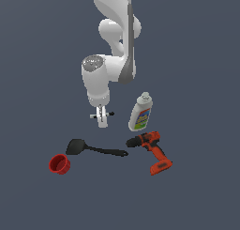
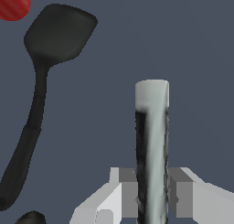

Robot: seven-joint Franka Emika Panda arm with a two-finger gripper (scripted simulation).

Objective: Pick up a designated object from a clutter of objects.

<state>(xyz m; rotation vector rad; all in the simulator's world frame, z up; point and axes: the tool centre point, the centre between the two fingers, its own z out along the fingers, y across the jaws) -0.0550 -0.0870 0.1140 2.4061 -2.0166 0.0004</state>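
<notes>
In the exterior view, the white robot arm reaches down near the middle of the desk. Its gripper (image 1: 101,117) holds the marker (image 1: 109,113), a short black stick with one white end that pokes out on both sides of the fingers. The white bottle (image 1: 141,112) lies just beside it, toward the exterior view's right. Closer to the near edge lie the black spatula (image 1: 93,149), the small red cup (image 1: 59,164) by the spatula's wide end, and the orange drill (image 1: 153,151) under the bottle.

In the wrist view, the gripper (image 2: 152,198) is closed tight on the marker (image 2: 152,141). One grey finger pad (image 2: 129,195) presses on each side of it. The white end sticks out past the fingers. The spatula (image 2: 43,86) lies beside it, well apart, and a bit of the red cup (image 2: 13,3) shows in the corner.
</notes>
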